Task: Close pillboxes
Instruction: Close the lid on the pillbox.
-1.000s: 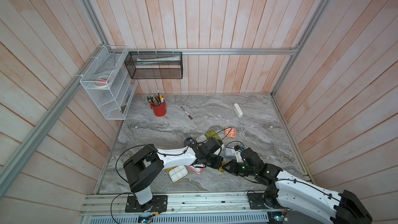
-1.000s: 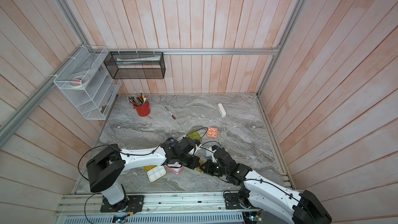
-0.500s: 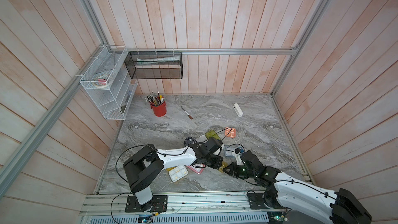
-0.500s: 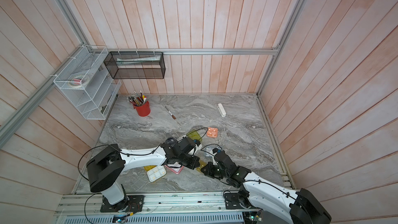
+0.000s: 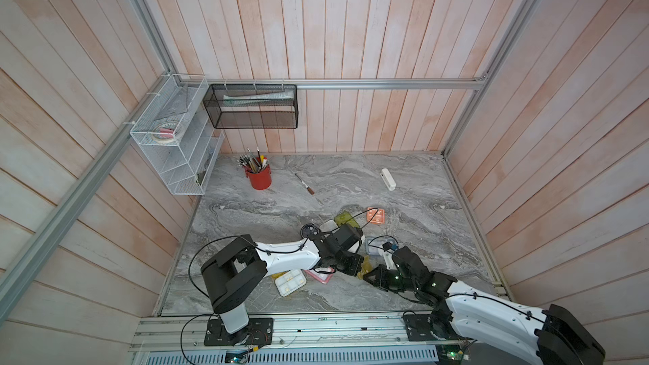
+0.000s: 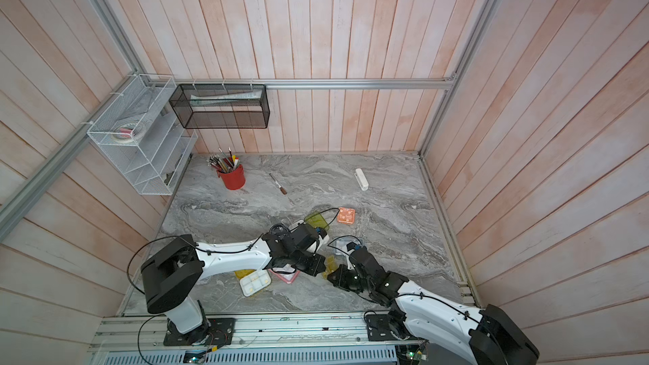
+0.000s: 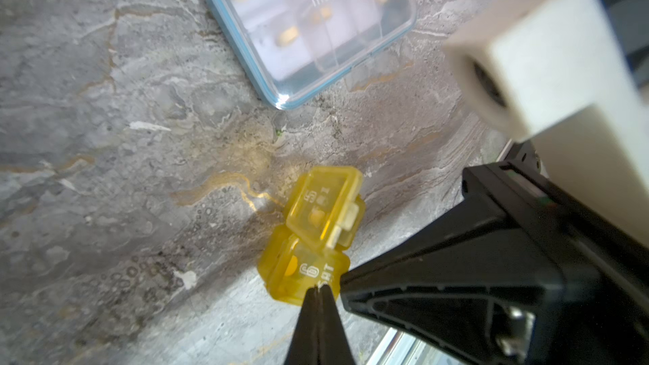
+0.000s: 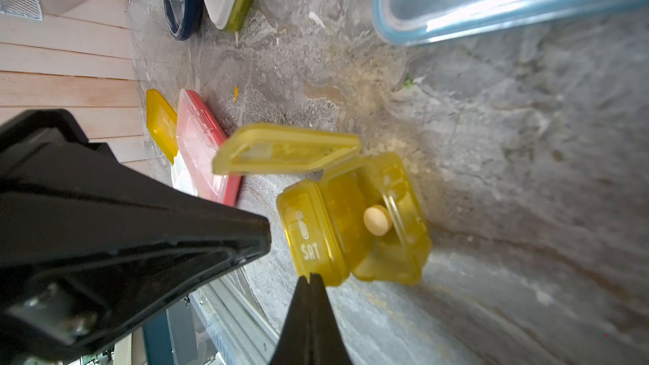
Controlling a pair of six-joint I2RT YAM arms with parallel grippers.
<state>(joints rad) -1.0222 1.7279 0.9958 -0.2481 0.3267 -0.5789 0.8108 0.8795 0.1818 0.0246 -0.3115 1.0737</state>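
Surface: grey marbled tabletop [image 5: 246,212], boxed in by pale wood-plank walls.
Amber pillbox [image 8: 351,219]: sat toward the front of the table between the two arms, near the blue-grey pillbox [image 7: 305,29] but not touching it.
Amber lids: the one marked SAT lay shut. Its neighbour stood raised, with a pale round pill [image 8: 376,221] visible in the compartment.
Left gripper [image 7: 318,289]: jaws clenched together, grasping nothing, tips at the rim of the SAT lid.
Right gripper [image 8: 310,277]: likewise pinched closed and empty, tips at the same lid's edge.
Blue-grey pillbox: clear lid down.
Others: pink pillbox [image 8: 207,156] and yellow pillbox [image 8: 161,128] lay side by side, partly under the left arm. Orange square pillbox [image 5: 375,214] was well apart, farther back.
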